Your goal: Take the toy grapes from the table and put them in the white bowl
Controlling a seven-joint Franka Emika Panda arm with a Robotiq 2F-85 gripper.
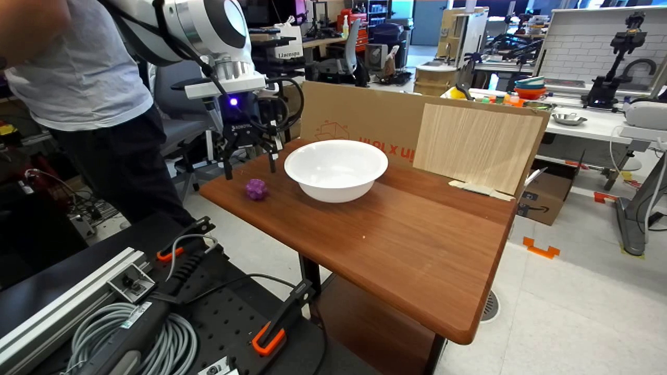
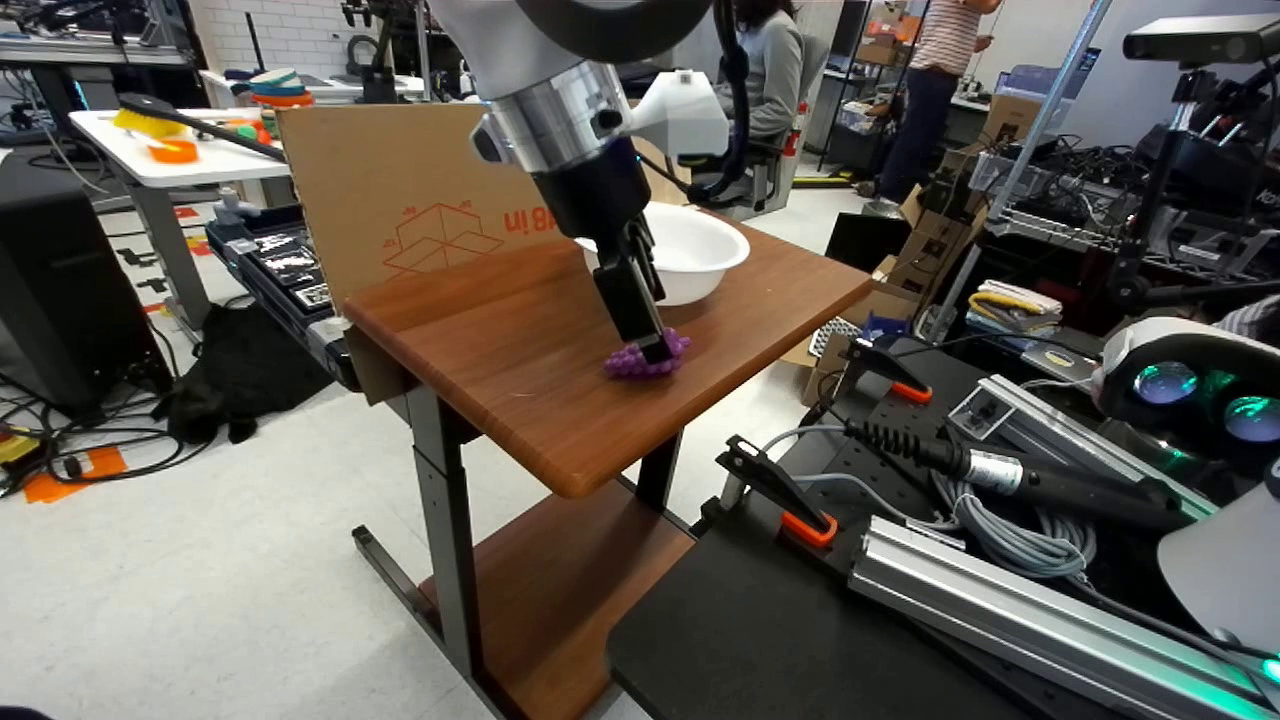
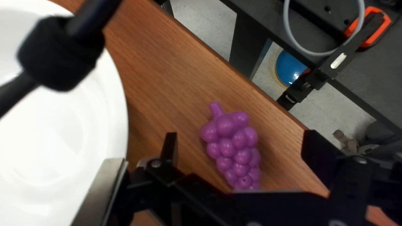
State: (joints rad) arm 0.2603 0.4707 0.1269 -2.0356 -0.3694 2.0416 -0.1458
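The purple toy grapes (image 1: 256, 189) lie on the reddish-brown table (image 1: 406, 245) near its edge, beside the white bowl (image 1: 336, 172). They also show in an exterior view (image 2: 642, 358), partly hidden by a finger. My gripper (image 1: 250, 171) points down above the grapes, open and empty. In the wrist view the grapes (image 3: 232, 147) lie between the spread fingers (image 3: 240, 134), stem toward the top, with the lower tip hidden by the gripper body. The bowl (image 3: 62, 125) fills the left side of the wrist view, close to the left finger.
A cardboard sheet (image 1: 359, 112) stands along the table's back edge, with a pale plywood board (image 1: 477, 146) against it. A black bench (image 2: 760, 610) with orange-tipped clamps (image 2: 808, 530) and cables stands alongside the table. A person (image 1: 99, 94) stands behind the arm.
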